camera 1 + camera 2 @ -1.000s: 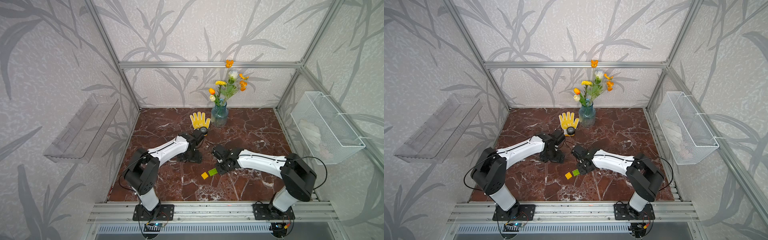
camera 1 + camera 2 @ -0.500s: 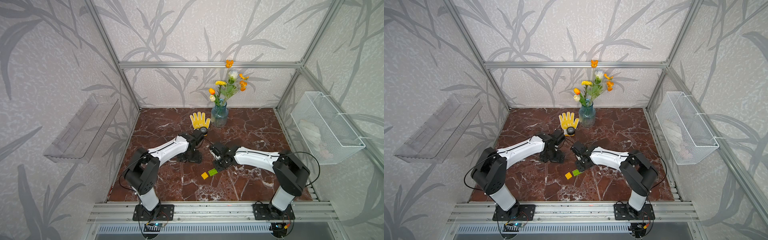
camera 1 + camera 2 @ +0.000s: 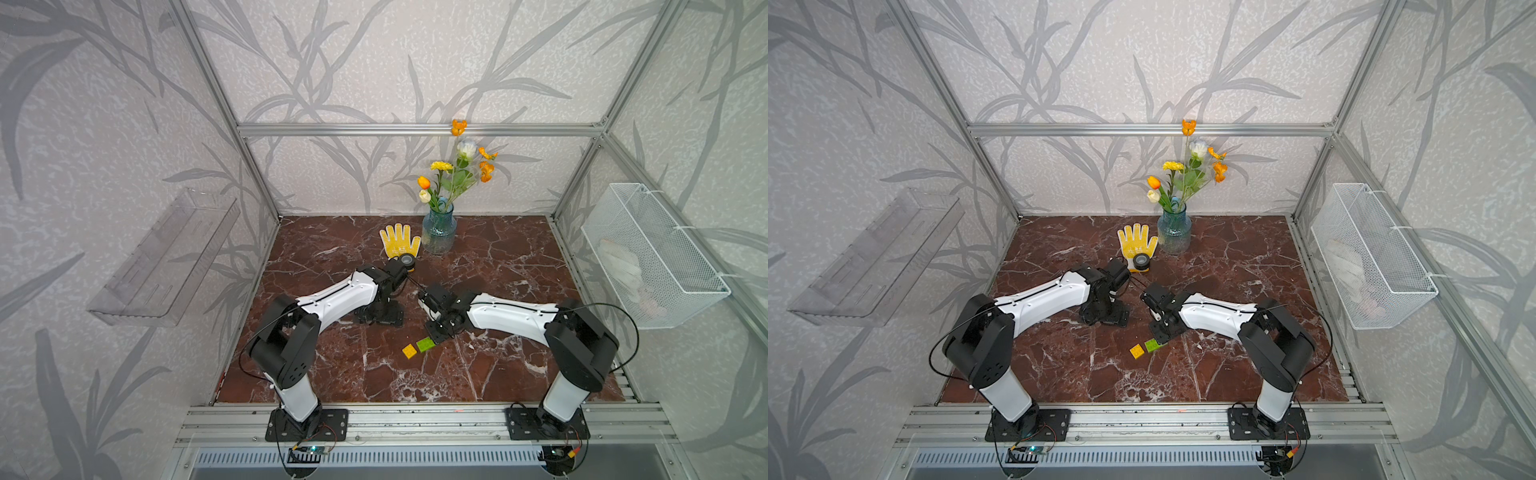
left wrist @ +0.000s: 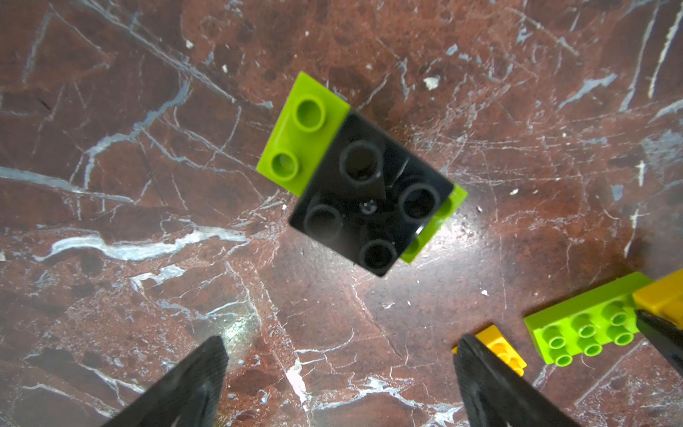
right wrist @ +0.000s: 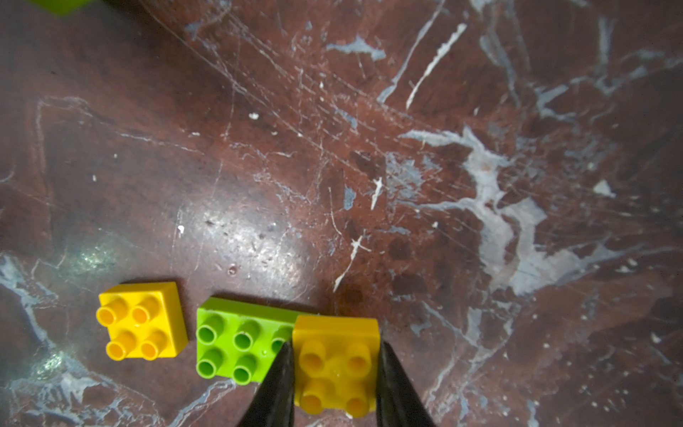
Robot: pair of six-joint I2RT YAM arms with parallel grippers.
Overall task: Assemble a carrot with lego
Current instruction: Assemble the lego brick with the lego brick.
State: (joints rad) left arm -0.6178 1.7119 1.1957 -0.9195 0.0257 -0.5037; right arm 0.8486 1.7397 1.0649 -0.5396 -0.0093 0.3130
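We see a wire basket (image 3: pixel 681 270) of pale items (image 3: pixel 619 266), flowers (image 3: pixel 457 174) in a vase (image 3: pixel 438 232) beside glove (image 3: pixel 399 245) and tape roll (image 3: pixel 406 261), the left gripper (image 4: pixel 340 344) spread wide over a black brick on a lime one, the right gripper (image 5: pixel 335 345) clamped on a yellow-orange brick (image 5: pixel 336 369) over a green brick (image 5: pixel 233 344).

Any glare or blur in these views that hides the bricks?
Left wrist: black brick slightly soft, glare patch on the marble table beside it. Right wrist: sharp; held yellow brick in the right claw clear, another glare patch nearby. Both top views: evenly lit, lime brick tiny.
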